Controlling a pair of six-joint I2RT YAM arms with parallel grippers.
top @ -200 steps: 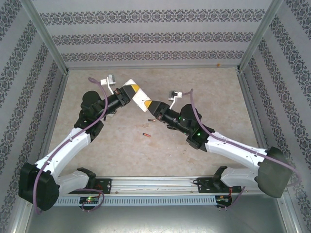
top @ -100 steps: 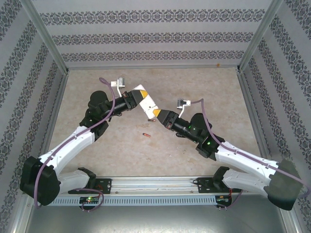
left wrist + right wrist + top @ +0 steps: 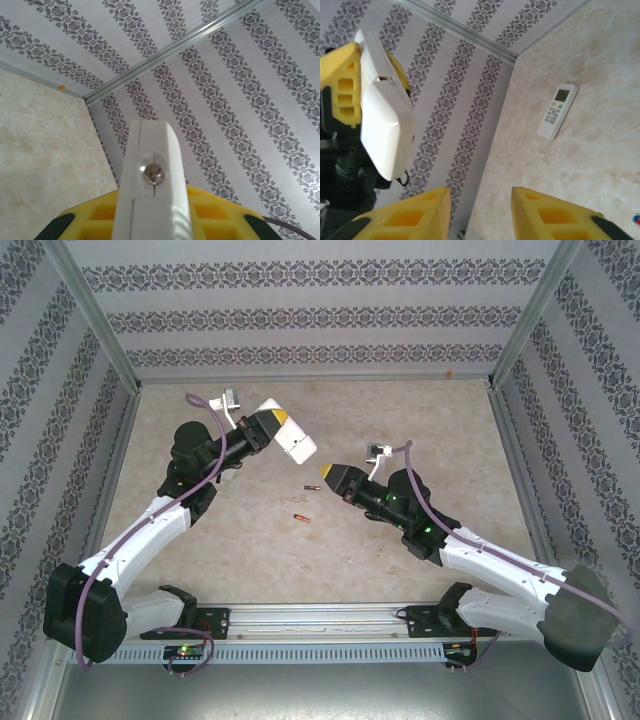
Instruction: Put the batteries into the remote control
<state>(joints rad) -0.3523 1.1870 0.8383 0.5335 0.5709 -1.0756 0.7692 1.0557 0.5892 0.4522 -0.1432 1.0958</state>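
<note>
Currently, top view first: one beige table (image 3: 402, 565) boxed in by patterned walls (image 3: 320, 315), with two arms on it. The left arm (image 3: 150, 530) reaches in from the near left, and the right arm (image 3: 490, 560) comes in from the near right. Their tips face each other near the table's middle, apart. One remote control (image 3: 295, 445), a white slab, is clamped in the left gripper (image 3: 272, 428) and held up off the table, sticking out past the yellow fingertips toward the right arm. The right gripper (image 3: 325, 476) sits just right of it, not touching. The right wrist view settles that hand: its two yellow fingers (image 3: 410, 215) stand apart with nothing between them. That view also gives a second remote (image 3: 558, 111), white with a small display and buttons, lying flat on the table not far from the foot of a wall. The left wrist view gives the held remote end-on, pinched between yellow pads (image 3: 97, 220), with one screw (image 3: 153, 173) in its end face. Two batteries (image 3: 310, 485) counted, both loose on the table in the top view, tiny dark cylinders with coppery ends. One lies just beside the right gripper's tip, the other battery (image 3: 300, 517) nearer the bases, a little apart. Whether any sit inside the held remote, cannot tell. One orange dot (image 3: 449, 374) sits at the table's far edge.
</note>
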